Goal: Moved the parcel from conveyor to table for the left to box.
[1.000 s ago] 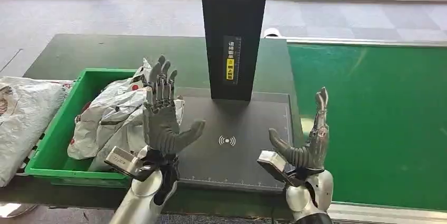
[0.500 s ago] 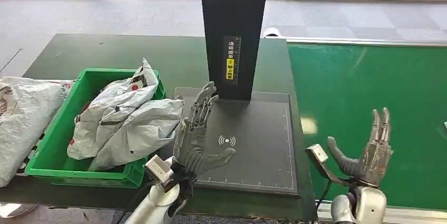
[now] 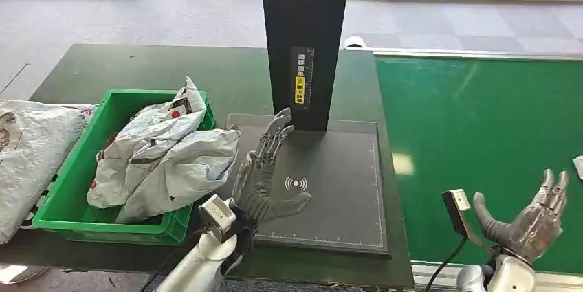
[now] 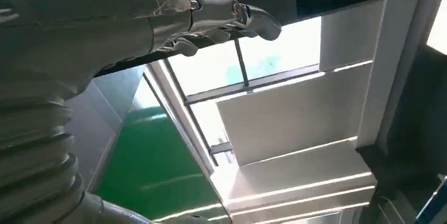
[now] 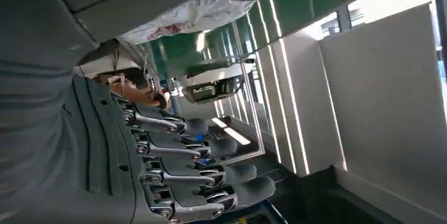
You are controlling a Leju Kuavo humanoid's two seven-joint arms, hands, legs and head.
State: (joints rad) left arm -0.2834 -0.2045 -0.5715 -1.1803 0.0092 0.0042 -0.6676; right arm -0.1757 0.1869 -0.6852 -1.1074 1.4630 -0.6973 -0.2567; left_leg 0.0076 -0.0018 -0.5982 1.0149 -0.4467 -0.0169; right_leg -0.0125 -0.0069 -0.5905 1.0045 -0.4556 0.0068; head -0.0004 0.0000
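A white sliver of a parcel shows at the far right edge of the green conveyor belt. My right hand hovers low over the belt's near edge, fingers spread and holding nothing. In the right wrist view its fingers are spread, and a white parcel with red print lies beyond them. My left hand is raised over the black scanner pad, fingers apart and empty. The left wrist view shows its fingertips free in the air.
A green bin on the dark table holds several crumpled white parcels. Another white bag lies left of the bin. A tall black scanner column stands at the back of the pad.
My right hand has swung right and down, from beside the pad out over the conveyor. My left hand has dropped and shifted right, from in front of the bin to over the pad.
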